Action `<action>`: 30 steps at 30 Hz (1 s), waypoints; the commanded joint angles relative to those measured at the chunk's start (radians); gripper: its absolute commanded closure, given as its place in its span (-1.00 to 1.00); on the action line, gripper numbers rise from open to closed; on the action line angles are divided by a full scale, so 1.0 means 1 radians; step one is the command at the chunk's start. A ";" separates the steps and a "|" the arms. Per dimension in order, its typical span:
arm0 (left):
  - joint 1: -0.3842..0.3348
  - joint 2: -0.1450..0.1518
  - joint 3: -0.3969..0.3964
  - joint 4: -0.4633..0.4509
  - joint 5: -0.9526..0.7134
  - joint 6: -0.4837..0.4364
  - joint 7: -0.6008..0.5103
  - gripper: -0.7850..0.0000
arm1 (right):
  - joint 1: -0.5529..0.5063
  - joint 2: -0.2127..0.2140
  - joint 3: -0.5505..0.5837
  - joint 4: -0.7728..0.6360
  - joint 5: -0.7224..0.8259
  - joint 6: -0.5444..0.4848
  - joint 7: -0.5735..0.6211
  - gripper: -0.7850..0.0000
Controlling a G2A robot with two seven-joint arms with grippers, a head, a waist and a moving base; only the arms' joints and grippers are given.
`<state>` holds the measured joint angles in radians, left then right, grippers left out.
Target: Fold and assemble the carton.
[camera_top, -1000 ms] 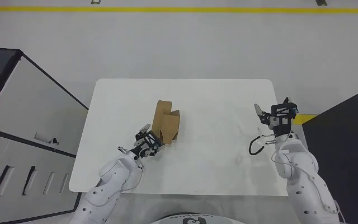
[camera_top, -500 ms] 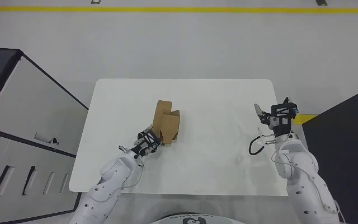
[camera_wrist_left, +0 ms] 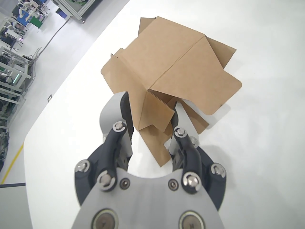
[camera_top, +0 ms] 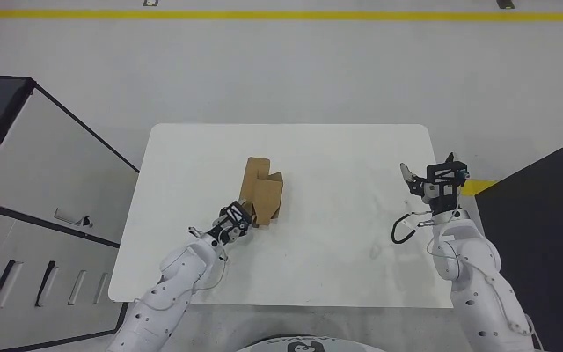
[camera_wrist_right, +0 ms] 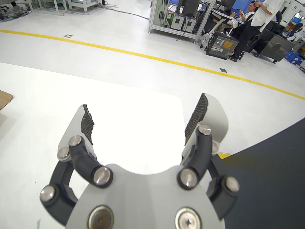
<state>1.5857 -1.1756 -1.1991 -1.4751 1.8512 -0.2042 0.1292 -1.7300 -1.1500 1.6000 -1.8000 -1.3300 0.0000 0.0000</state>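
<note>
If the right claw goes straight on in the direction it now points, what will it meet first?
Likely nothing: the open right claw points over the white table toward its far corner, and no object stands in that line. The carton lies off to one side. Beyond the edge is floor.

We see the carton (camera_top: 262, 192) as plain brown cardboard, half-folded: panels creased but not squared up, flaps splayed loose. It lies low near the bench (camera_top: 352, 158) centre, slightly toward the bench's left edge. Its near-corner flap is pinched in the left claw (camera_wrist_left: 151, 114).
</note>
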 commanded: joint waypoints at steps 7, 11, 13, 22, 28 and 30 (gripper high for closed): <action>-0.018 -0.006 0.020 0.029 -0.017 0.010 0.001 0.09 | 0.000 0.000 0.000 0.000 0.000 0.000 0.000 -1.00; -0.029 -0.008 0.025 0.042 -0.026 0.015 -0.003 0.11 | 0.000 0.000 0.000 0.000 0.000 0.000 0.000 -1.00; -0.034 -0.010 0.024 0.048 -0.037 0.029 -0.006 0.25 | 0.000 0.000 0.000 0.000 0.000 0.000 0.000 -1.00; -0.041 -0.008 0.010 0.043 -0.024 0.061 0.021 1.00 | 0.000 0.000 0.000 0.000 0.000 0.000 0.000 -1.00; -0.009 0.008 -0.020 -0.060 0.110 0.095 0.047 1.00 | 0.000 0.000 0.000 0.000 0.000 0.000 0.000 -1.00; 0.010 0.016 -0.033 -0.115 0.178 0.099 0.051 1.00 | 0.000 0.000 0.000 0.000 0.000 0.000 0.000 -1.00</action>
<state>1.5873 -1.1634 -1.2270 -1.5637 1.9914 -0.1060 0.1791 -1.7300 -1.1500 1.6000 -1.8000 -1.3300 0.0000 0.0000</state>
